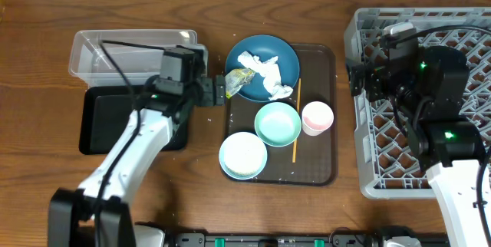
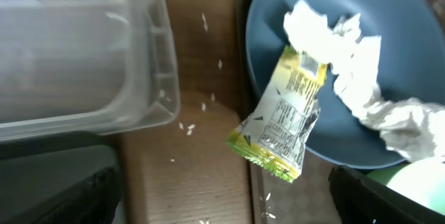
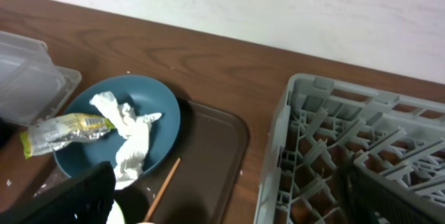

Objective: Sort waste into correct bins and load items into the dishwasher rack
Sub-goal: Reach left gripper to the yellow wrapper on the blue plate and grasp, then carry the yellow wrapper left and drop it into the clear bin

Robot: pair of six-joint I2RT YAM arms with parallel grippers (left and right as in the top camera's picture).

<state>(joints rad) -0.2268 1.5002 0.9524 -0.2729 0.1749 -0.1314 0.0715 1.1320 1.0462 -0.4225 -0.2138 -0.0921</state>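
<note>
The yellow-green wrapper [image 1: 239, 80] lies over the left rim of the dark-blue dish [image 1: 268, 54], next to the crumpled white tissues [image 1: 266, 76]. My left gripper [image 1: 220, 88] is open just left of the wrapper. In the left wrist view the wrapper [image 2: 285, 116] sits ahead of the open jaws [image 2: 222, 200], ungripped, with rice grains [image 2: 186, 128] on the table. The mint-green bowl [image 1: 277, 123], white bowl [image 1: 243, 155], pink-white cup [image 1: 317, 116] and yellow-orange stick [image 1: 295, 120] rest on the brown tray. My right gripper [image 1: 359, 78] is open and empty at the grey rack's [image 1: 368, 163] left edge.
The clear tub [image 1: 115, 51] stands at the back left with the black tray [image 1: 100, 120] in front of it, under my left arm. The brown serving tray [image 1: 322, 163] holds the dishes. The right wrist view shows the rack's rim [image 3: 285, 133] beside the tray.
</note>
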